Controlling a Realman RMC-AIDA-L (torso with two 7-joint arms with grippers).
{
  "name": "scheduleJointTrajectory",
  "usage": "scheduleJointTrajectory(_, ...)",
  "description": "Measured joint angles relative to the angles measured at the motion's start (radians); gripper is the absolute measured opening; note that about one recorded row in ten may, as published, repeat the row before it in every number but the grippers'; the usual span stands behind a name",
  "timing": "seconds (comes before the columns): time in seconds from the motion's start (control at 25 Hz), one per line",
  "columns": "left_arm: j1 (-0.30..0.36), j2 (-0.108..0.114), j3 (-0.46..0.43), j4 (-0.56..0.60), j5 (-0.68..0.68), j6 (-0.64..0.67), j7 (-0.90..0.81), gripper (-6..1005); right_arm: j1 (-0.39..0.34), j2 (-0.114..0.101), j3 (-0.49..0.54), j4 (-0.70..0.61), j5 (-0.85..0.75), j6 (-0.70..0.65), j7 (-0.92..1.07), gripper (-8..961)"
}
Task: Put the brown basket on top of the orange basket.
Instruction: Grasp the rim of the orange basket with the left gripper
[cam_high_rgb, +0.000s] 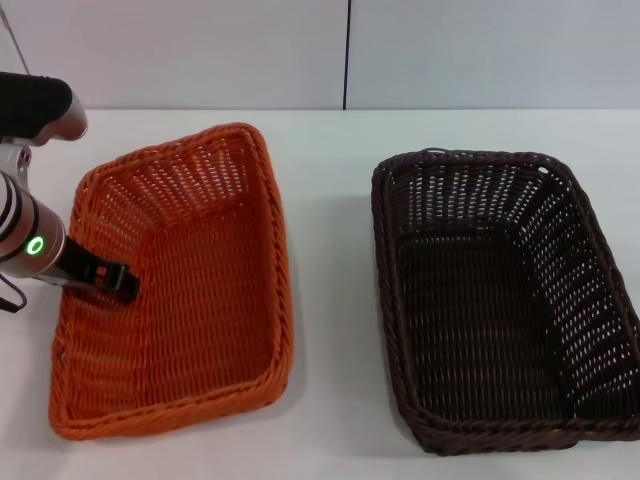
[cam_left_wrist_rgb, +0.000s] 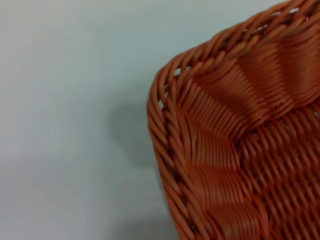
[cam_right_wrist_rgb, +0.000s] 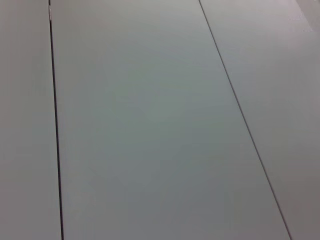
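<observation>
The orange basket (cam_high_rgb: 180, 290) stands on the white table at the left in the head view, turned a little askew. The brown basket (cam_high_rgb: 500, 300) stands flat on the table at the right, apart from the orange one, with nothing in it. My left gripper (cam_high_rgb: 112, 280) reaches in from the left over the orange basket's left wall, with its black tip inside against that wall. The left wrist view shows a corner of the orange basket (cam_left_wrist_rgb: 235, 150) close up. My right gripper is out of view; its wrist view shows only a grey panelled surface.
The white table (cam_high_rgb: 330, 300) has a bare strip between the two baskets. A light wall (cam_high_rgb: 200, 50) with a dark vertical seam stands behind the table.
</observation>
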Motion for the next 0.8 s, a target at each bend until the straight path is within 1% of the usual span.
scheduleJointTrajectory(0.08, 0.009, 0.000, 0.005, -0.027, 0.000, -0.002, 0.001, 565, -0.002, 0.000, 0.000, 0.000, 0.000, 0.000, 0.000, 817)
scheduleJointTrajectory(0.32, 0.023, 0.001, 0.029, -0.080, 0.005, -0.006, 0.008, 472, -0.003, 0.000, 0.000, 0.000, 0.000, 0.000, -0.001, 818)
scheduleJointTrajectory(0.72, 0.016, 0.002, 0.030, -0.084, 0.007, -0.011, 0.042, 304, -0.005, 0.000, 0.004, 0.000, 0.000, -0.001, 0.000, 818)
scheduleJointTrajectory(0.76, 0.011, 0.002, 0.040, -0.111, 0.007, -0.012, 0.127, 285, -0.006, 0.000, 0.004, 0.000, 0.000, -0.001, 0.000, 818)
scheduleJointTrajectory(0.8, 0.011, 0.002, 0.040, -0.111, 0.007, -0.012, 0.127, 283, -0.007, 0.000, 0.004, 0.000, 0.000, -0.001, 0.001, 818)
